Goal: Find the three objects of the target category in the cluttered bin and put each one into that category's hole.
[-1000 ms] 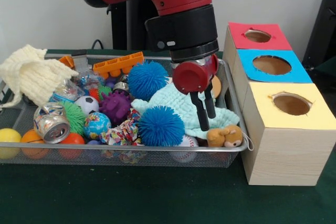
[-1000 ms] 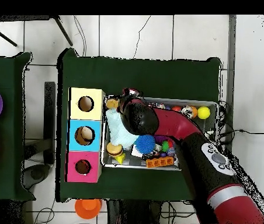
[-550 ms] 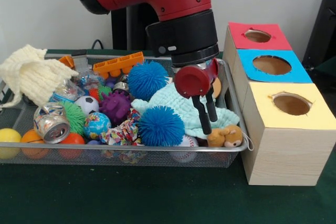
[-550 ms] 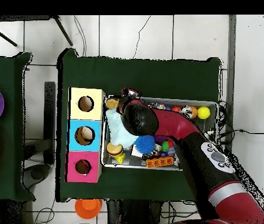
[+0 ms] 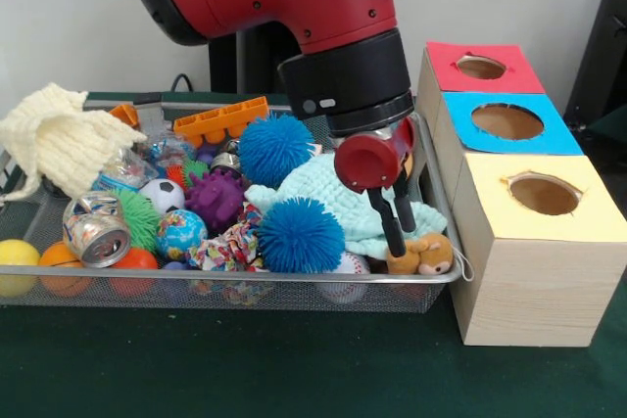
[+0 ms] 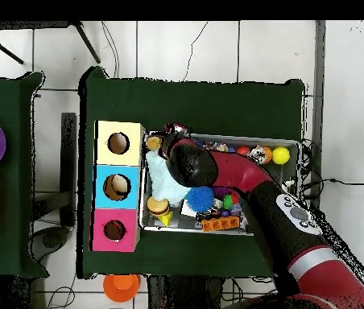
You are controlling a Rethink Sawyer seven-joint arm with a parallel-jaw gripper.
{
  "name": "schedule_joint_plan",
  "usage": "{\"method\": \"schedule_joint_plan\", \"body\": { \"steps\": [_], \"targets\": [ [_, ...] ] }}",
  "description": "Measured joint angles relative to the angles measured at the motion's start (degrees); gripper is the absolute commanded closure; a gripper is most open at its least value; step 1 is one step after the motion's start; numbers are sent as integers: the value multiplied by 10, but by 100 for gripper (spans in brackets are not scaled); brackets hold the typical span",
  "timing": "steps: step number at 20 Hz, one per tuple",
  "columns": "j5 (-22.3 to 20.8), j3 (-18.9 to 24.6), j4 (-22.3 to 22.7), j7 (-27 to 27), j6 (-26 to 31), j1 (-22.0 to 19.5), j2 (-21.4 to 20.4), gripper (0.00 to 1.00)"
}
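Hand [image 5: 400,232] above cloth [image 5: 338,198], beside bear [image 5: 421,255]

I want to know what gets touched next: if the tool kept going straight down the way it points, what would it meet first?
Probably the small brown teddy bear at the bin's corner: the tool ends just above it, beside the light blue knitted cloth. Depth is unclear, so it might brush the cloth first.

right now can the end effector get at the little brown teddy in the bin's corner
Probably yes. The end effector hangs right above the teddy, which lies uncovered beside the light blue cloth, against the bin's rim. Nothing sits between them.
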Motion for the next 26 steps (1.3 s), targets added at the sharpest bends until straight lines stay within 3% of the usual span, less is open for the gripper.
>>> {"method": "schedule_joint_plan", "body": {
  "steps": [13, 26],
  "targets": [
    [-20, -21, -3, 0, 0, 48, 27, 0],
    [-20, -39, -13, 0, 0, 59, 28, 0]
  ]
}}
